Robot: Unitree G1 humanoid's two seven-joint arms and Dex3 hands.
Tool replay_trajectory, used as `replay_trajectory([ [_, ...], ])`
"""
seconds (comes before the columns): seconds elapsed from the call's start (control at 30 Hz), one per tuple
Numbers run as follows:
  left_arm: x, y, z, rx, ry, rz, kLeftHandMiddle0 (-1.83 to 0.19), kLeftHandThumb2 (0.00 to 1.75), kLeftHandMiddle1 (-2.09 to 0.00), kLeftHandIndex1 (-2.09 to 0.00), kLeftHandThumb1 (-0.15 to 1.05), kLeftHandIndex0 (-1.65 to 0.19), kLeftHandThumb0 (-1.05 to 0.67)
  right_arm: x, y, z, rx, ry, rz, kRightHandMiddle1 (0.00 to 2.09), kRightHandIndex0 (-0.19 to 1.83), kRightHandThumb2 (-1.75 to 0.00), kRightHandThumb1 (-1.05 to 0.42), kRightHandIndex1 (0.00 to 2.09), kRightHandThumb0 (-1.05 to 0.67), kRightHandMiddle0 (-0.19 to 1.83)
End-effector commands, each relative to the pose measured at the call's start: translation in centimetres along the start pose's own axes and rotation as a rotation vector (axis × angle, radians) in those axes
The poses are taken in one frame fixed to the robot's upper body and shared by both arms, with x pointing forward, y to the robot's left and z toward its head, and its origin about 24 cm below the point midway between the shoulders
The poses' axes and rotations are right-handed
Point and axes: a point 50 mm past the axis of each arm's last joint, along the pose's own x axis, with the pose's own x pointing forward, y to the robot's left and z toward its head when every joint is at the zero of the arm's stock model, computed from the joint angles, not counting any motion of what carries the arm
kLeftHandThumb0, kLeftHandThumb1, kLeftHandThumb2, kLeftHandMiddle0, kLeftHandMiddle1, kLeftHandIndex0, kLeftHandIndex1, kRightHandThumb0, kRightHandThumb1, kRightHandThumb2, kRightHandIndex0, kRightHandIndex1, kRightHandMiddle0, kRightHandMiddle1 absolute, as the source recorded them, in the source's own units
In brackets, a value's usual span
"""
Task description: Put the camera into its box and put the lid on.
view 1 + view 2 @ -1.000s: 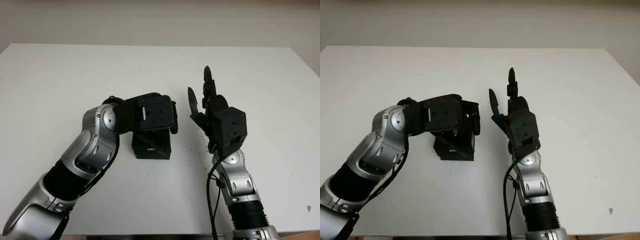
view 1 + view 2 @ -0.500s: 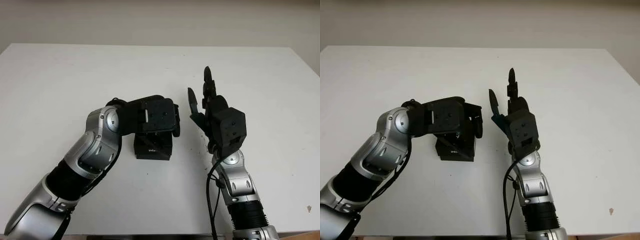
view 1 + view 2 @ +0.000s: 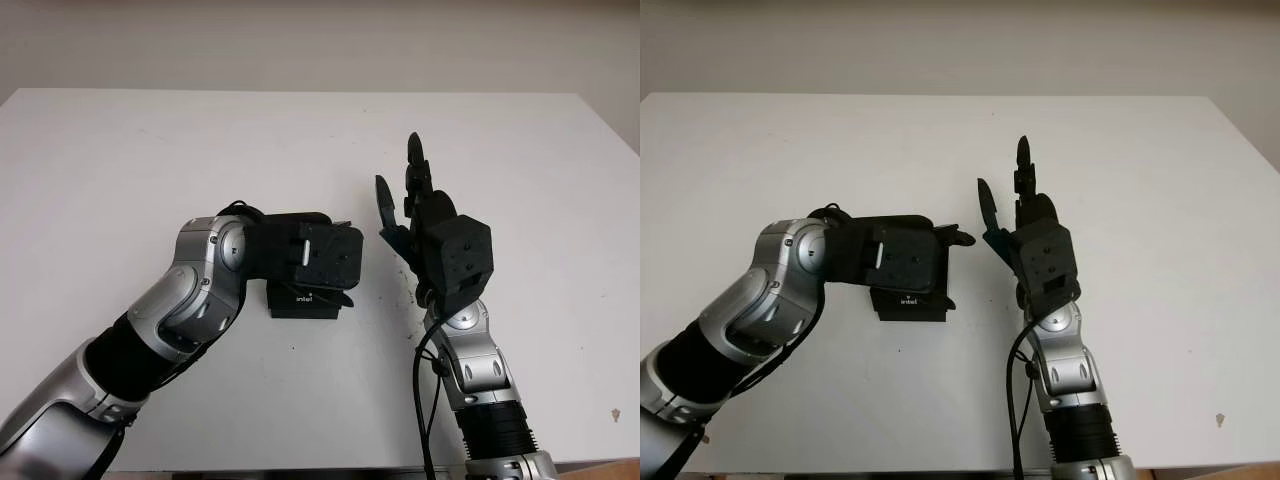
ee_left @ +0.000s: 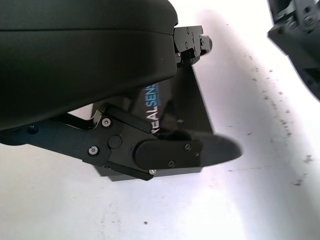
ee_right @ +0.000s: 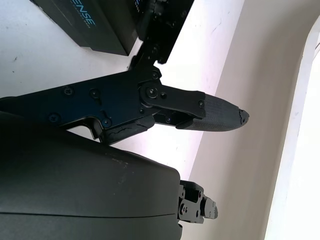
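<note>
left hand [image 3: 325, 262]: pressed on black camera box [image 3: 303, 300], grip unclear | right hand [image 3: 425, 225]: open, raised beside box | mid-tabletop [image 3: 150, 150]

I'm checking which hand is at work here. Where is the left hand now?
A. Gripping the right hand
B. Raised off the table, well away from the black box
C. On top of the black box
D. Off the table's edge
C: the left hand lies over the black box, while the right hand stands open beside it.
</note>
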Motion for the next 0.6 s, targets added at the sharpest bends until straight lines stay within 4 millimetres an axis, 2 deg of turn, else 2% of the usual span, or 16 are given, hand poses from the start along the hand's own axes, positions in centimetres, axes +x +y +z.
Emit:
replay_trajectory([
  [0.0,0.0,-0.3,0.0,0.014,-0.001,-0.002,0.19,0.64,0.0,0.0,1.05,0.19,-0.85,0.1,-0.3,0.5,-0.002,-0.017,-0.004,0.05,-0.13,-0.55,-1.05,0.05,-0.75,-0.09],
  [0.47,-0.2,-1.1,-0.5,-0.034,-0.008,-0.015,0.19,0.68,0.0,0.0,1.05,0.19,-0.85,0.2,-0.4,0.7,-0.007,-0.021,0.01,0.05,-0.14,-0.56,-1.05,0.05,-0.74,-0.1],
  [0.57,-0.2,-1.9,-1.0,-0.04,-0.023,0.017,0.19,0.71,0.0,0.0,1.05,0.19,-0.86,0.1,-0.4,0.7,-0.015,-0.023,0.005,0.06,-0.14,-0.56,-1.05,0.05,-0.75,-0.1],
])
